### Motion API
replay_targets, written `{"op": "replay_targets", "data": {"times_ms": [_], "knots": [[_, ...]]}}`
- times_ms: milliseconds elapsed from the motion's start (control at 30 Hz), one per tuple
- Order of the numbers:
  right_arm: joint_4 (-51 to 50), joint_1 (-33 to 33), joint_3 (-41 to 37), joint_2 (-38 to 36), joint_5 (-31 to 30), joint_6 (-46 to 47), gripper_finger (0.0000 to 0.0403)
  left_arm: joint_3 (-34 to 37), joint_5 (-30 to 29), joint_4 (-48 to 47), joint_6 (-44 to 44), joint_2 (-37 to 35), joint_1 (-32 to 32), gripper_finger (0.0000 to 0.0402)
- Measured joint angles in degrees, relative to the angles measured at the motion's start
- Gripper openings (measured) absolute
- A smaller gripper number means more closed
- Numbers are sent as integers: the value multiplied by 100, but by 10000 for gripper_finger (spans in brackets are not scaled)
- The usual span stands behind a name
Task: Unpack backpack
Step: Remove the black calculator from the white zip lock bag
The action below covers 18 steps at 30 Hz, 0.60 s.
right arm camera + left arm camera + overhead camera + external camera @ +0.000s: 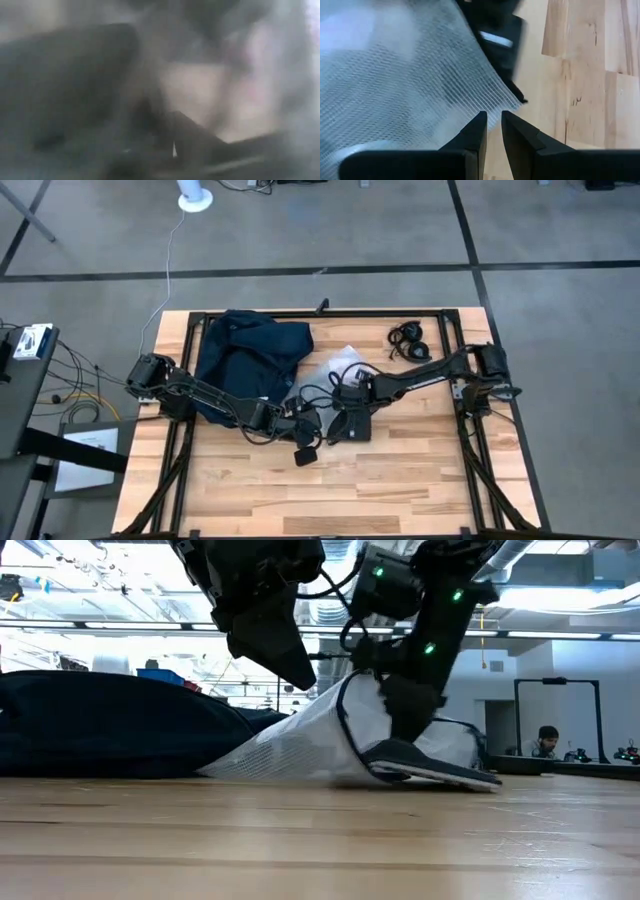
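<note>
Backpack [245, 360] lies slumped on the far left of the table [400, 480], navy, flat, mouth toward the middle. Clear mesh bag [335, 370] is already out, just right of it; in the low view it stands tented up off the wood, its near edge resting on a black pouch [357, 426].

My left gripper [493, 131] hangs close over the mesh bag's near edge, jaws nearly together, a thin gap showing, nothing between them. My right gripper [345, 392] sits at the mesh bag's right side, over the pouch; its wrist view is smeared and I cannot tell whether its jaws are apart or clamped on anything.

Step in hand, as I judge it: sorting the items just pulled out, clearing bag and pouch away from the backpack.

Next move calls for parting my left jaws before any pinch on the mesh. Thin film; likely to slip or drag the pouch.

Coiled black cable [410, 340] far right, untouched.
</note>
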<state>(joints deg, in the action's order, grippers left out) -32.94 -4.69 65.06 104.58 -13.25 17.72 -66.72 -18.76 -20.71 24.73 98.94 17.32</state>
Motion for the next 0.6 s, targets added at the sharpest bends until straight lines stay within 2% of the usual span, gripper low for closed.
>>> {"op": "replay_targets", "data": {"times_ms": [167,267,467,600], "knots": [[-290,-278,0,-235,1198,-208,1,-2,0,1,-28,0,0,45],[-434,-496,0,-329,1641,-376,1,-2,0,-37,-31,0,0,45],[-935,-717,-4,-745,1764,-302,0,-3,-14,-104,-6,0,-4,45],[-200,-741,1,-992,1765,-348,0,-4,-15,-107,2,0,-4,45]]}}
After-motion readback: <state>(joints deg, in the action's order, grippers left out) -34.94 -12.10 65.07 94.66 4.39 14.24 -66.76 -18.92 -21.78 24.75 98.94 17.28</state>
